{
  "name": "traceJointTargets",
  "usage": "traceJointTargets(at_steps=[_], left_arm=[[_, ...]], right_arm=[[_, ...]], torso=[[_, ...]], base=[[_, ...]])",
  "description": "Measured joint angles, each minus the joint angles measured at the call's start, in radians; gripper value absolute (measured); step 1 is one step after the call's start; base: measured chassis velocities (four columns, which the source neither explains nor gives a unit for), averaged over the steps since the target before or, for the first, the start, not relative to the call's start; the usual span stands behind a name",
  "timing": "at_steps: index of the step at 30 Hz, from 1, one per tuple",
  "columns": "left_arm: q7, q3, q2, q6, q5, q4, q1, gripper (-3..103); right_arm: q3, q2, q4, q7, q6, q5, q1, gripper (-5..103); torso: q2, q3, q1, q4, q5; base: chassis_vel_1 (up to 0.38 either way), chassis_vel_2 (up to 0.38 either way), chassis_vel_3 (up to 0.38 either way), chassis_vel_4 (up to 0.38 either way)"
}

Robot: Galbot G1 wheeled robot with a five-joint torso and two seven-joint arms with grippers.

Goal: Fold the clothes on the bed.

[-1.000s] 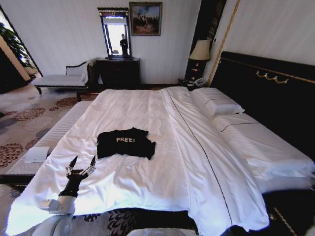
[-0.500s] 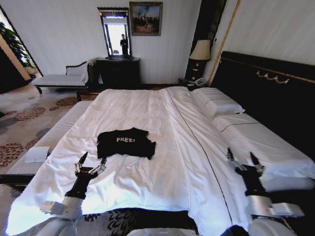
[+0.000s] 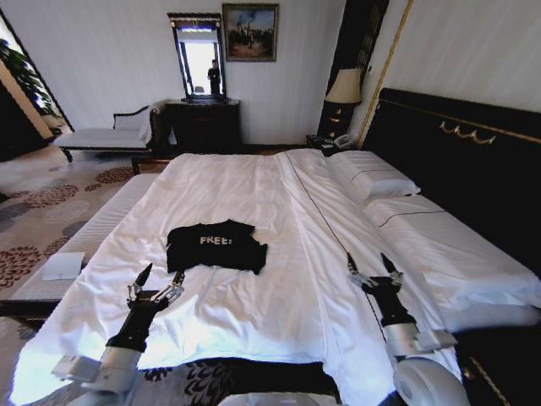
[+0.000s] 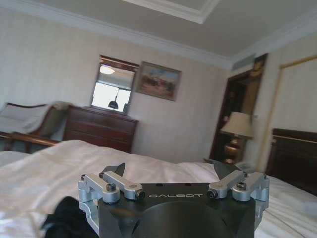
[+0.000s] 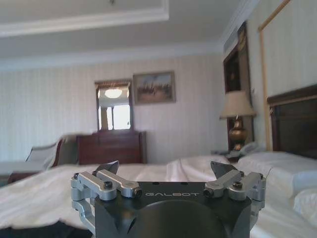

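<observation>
The clothes (image 3: 215,245), a black T-shirt with white "FREE!" lettering, lie partly folded on the left half of the bed (image 3: 270,194), which has white sheets. My left gripper (image 3: 161,281) is open above the duvet, a short way in front of and to the left of the shirt. My right gripper (image 3: 368,265) is open over the bed's right half, well to the right of the shirt. In the left wrist view the open left gripper (image 4: 171,171) hovers with a dark bit of the shirt (image 4: 67,220) just beside it. The right wrist view shows the open right gripper (image 5: 166,171).
White pillows (image 3: 376,179) lie against the dark headboard (image 3: 456,161) on the right. A long bench (image 3: 76,245) with a small white towel (image 3: 63,266) runs along the bed's left side. A dresser (image 3: 203,125), a chaise (image 3: 106,135) and a lamp (image 3: 342,93) stand at the far wall.
The right arm has come into view and moved forward and left over the bed. The left gripper has advanced from the bed's front edge toward the shirt.
</observation>
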Motion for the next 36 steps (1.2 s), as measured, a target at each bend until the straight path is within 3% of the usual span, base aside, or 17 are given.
traceJointTargets(at_steps=[2,4,9,11,14,17,36], left_arm=[[0.02,0.002,0.0,0.004,0.004,0.003,0.001,100],[0.055,0.001,0.014,0.007,0.03,0.021,-0.002,100],[0.043,-0.029,0.065,-0.019,0.128,0.085,-0.036,100],[0.04,-0.031,0.068,-0.019,0.128,0.087,-0.039,100],[0.036,-0.023,0.055,-0.005,0.09,0.064,-0.039,100],[0.044,-0.015,0.022,0.004,0.074,0.035,-0.033,100],[0.064,-0.02,-0.011,-0.03,0.04,0.01,-0.02,100]], right_arm=[[-0.003,-0.014,0.006,0.014,-0.024,0.006,0.002,100],[-0.004,-0.051,0.019,0.063,-0.093,0.029,0.015,100],[0.005,-0.07,0.026,0.104,-0.171,0.09,0.027,100],[0.006,-0.07,0.02,0.09,-0.161,0.092,0.028,100],[0.007,-0.046,-0.018,-0.023,-0.044,0.058,0.04,100],[-0.006,-0.005,-0.036,-0.044,0.002,0.034,0.055,100],[-0.008,0.099,-0.033,-0.044,0.069,-0.044,0.014,100]], torso=[[0.0,0.0,0.0,-0.0002,0.0002],[0.0,0.0,0.0,-0.0001,-0.0001],[0.0,0.0,0.0,-0.0004,-0.0004],[0.0,0.0,0.0,-0.0003,-0.0006],[0.0,0.0,0.0,-0.0003,-0.0002],[0.0,0.0,0.0,-0.0002,0.0001],[0.0,0.0,0.0,-0.0002,-0.0002]], base=[[0.0,0.0,0.0,0.0],[0.0,0.0,0.0,0.0],[0.0,0.0,0.0,0.0],[0.0,0.0,0.0,0.0],[0.0,0.0,0.0,0.0],[0.0,0.0,0.0,0.0],[0.0,0.0,0.0,0.0]])
